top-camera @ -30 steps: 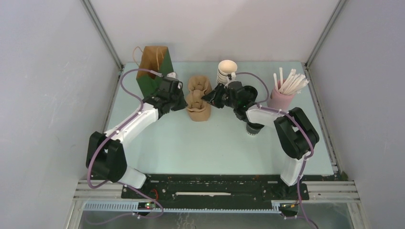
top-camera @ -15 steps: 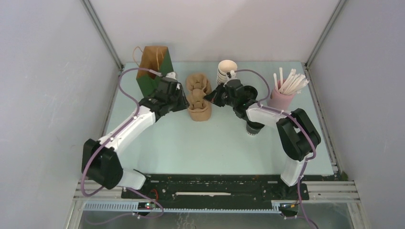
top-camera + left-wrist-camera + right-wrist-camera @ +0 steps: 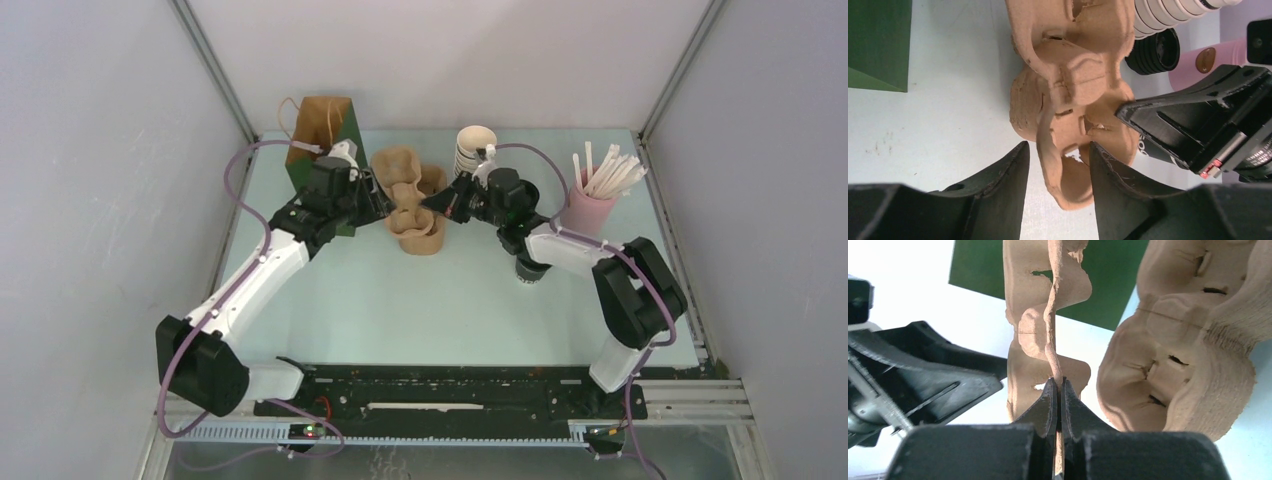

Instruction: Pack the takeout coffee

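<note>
Your right gripper (image 3: pixel 1057 385) has its jaws pressed together on the thin edge of a brown pulp cup carrier (image 3: pixel 1048 315). This carrier is held tilted in the air, apart from the stack of carriers (image 3: pixel 1178 365) beside it. Your left gripper (image 3: pixel 1058 150) faces it from the other side with its two fingers spread. The lower edge of the same carrier passes between them, and you can see a gap on the left side of it. On the other side the carrier is very near the finger, and I cannot tell if they touch. In the top view the two grippers meet at the carrier, in the far middle of the table (image 3: pixel 440 310). The green bag (image 3: pixel 320 150) stands upright in the far left corner, just behind your left gripper. Behind your right gripper there is a tall stack of white-rimmed cups (image 3: pixel 474 148), and the left wrist view shows a short stack of black lids (image 3: pixel 1154 50) beside them. A pink holder (image 3: pixel 588 208) with white sticks is at the far right. The takeout coffee (image 3: pixel 528 270) stands on the table under your right forearm, partly hidden by it, nearer to you than both grippers and well apart from the green bag.
</note>
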`<action>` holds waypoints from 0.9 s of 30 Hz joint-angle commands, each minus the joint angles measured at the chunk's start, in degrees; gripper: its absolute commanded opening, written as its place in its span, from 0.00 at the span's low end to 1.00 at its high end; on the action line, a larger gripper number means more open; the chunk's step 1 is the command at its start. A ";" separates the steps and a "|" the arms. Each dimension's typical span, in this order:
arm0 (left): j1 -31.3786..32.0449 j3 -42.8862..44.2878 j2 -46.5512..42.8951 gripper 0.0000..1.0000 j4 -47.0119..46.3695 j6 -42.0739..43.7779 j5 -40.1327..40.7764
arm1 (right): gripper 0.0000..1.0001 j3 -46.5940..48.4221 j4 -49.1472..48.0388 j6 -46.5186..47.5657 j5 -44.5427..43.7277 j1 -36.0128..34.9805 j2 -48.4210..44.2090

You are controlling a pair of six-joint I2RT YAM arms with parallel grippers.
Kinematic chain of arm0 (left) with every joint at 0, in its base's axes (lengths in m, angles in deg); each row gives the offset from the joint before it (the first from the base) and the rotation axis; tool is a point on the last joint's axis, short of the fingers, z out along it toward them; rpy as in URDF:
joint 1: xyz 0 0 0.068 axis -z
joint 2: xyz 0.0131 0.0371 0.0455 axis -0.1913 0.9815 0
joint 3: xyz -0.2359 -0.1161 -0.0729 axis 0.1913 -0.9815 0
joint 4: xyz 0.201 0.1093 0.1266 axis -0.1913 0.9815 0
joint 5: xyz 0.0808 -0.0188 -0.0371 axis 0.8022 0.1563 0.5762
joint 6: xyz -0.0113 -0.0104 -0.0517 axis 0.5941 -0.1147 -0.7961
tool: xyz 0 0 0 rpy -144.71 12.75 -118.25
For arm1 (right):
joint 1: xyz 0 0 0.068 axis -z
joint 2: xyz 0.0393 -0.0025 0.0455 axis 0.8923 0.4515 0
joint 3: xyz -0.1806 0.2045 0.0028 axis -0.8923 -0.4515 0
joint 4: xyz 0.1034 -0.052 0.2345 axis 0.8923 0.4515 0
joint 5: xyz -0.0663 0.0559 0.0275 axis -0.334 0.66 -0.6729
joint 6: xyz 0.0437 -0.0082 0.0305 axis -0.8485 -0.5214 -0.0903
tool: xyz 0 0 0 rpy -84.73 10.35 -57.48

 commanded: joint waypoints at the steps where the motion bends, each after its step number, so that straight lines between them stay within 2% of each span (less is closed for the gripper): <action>1: -0.12 -1.41 -1.74 0.51 -2.44 -1.38 -2.15 | 0.00 -1.36 -3.93 -0.79 1.59 0.27 -5.49; 5: -0.11 -1.36 -6.76 0.59 -0.31 0.48 -0.39 | 0.00 -2.35 -0.88 1.38 2.54 1.10 -8.07; 8: -1.49 1.53 -10.57 0.64 4.83 3.79 1.53 | 0.00 -3.73 1.78 3.43 3.73 2.27 -10.44; 11: -5.07 6.09 -14.52 0.69 11.70 7.31 6.67 | 0.00 -5.38 5.37 6.25 5.18 2.75 -13.68; 15: -13.46 11.48 -18.79 0.75 16.27 11.65 11.16 | 0.00 -8.00 12.42 11.08 4.08 2.96 -19.54; 20: -26.86 17.05 -16.37 0.78 18.81 14.76 9.80 | 0.00 -10.19 18.93 15.04 3.41 3.37 -27.04; 24: -28.46 18.13 -11.74 0.82 14.04 14.64 14.19 | 0.00 -10.87 22.55 17.12 4.22 3.93 -31.34; 27: -28.47 19.85 -7.57 0.83 10.02 13.21 11.61 | 0.00 -11.47 24.02 17.88 6.20 4.87 -34.01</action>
